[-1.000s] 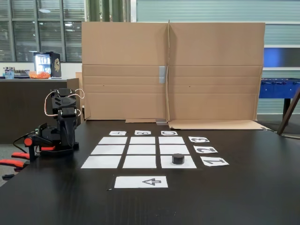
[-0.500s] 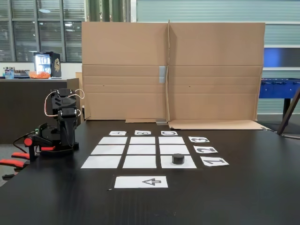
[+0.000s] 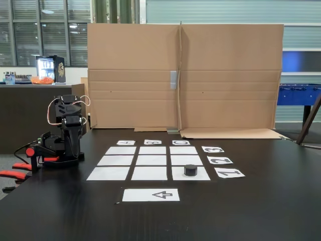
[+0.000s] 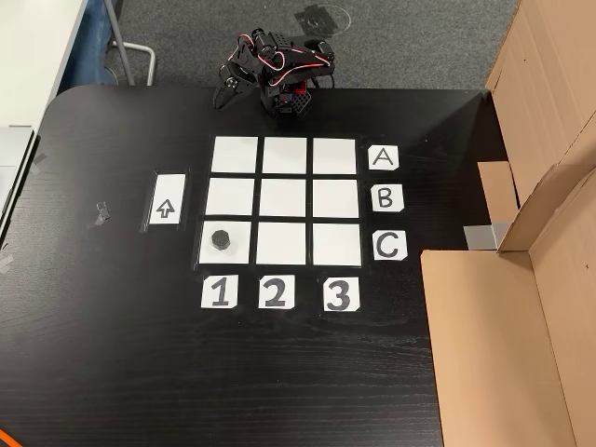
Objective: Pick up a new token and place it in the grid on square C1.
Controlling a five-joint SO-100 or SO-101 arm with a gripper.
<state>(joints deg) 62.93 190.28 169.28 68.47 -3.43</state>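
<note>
On square C1 (image 4: 226, 242), the grid's corner cell where row C meets col 1, sits the token (image 4: 221, 240), upright, a bit left of centre in the other view; in the fixed view the token (image 3: 190, 169) is on the near-right cell (image 3: 200, 174). The grid (image 4: 286, 199) lies flat on the black surface (image 4: 112, 354), w/ labels A, B, C along one side and 1, 2, 3 along another. Arrow sheet (image 4: 166, 198) lies just beside the grid, apart from it. Arm (image 3: 67, 130) is folded up at the surface edge, well apart from the token. Pincer (image 4: 229, 89) hangs off the arm's left side in the other view, holding nothing; fingers apart or together — cannot tell. Cardboard wall (image 3: 183, 75) stands behind the grid in the fixed view.
</note>
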